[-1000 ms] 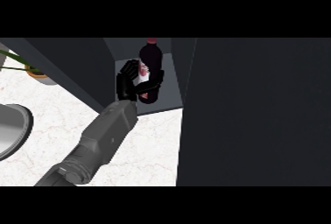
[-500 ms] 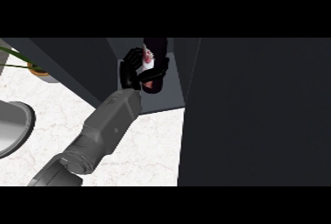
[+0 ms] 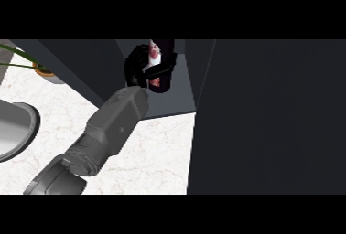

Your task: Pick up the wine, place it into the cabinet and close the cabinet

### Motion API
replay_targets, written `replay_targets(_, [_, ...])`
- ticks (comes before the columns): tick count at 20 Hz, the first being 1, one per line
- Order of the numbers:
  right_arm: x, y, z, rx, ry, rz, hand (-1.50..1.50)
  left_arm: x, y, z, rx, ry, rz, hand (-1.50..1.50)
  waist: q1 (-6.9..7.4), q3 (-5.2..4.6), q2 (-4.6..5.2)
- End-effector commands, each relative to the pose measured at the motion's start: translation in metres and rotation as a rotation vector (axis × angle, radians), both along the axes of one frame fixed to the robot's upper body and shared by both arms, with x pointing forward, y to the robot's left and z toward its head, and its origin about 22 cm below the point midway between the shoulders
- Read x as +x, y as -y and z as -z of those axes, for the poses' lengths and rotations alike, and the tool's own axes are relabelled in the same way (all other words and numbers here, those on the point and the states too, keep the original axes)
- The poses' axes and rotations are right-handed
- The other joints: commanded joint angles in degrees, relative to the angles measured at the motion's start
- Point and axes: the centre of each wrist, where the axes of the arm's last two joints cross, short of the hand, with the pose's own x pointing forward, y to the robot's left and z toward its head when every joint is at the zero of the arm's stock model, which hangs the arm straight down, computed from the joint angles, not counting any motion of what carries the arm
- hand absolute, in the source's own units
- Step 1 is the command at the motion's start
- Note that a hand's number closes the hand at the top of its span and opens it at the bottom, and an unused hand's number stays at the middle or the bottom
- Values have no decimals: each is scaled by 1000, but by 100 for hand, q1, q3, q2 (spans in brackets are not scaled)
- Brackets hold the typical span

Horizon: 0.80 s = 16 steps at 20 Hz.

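Curling round the wine bottle (image 3: 156, 53) at the upper centre of the frame, the left hand (image 3: 139, 63) is clamped on it at the open cabinet (image 3: 172, 103), above the white marble desk (image 3: 159, 151). The dark cabinet door (image 3: 270, 114) fills the right.

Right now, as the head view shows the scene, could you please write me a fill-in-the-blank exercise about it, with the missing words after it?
1. The left hand is curled round a bottle of ___.
2. The hand holds this bottle up in the opening of the dark ___.
3. The potted plant stands on the counter at the view's upper ___.

Missing words: wine; cabinet; left.
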Motion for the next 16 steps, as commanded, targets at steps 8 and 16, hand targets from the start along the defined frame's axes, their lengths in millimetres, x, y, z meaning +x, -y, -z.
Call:
replay_targets(8, [-4, 0, -2, -7, 18, -27, -150, 3, -35, 5, 370, 19, -101, 150, -63, 0, 67])
replay_targets(16, [-7, -2, 1, 5, 23, -31, -150, 0, -61, 14, 501, -25, -174, 150, -121, -9, 92])
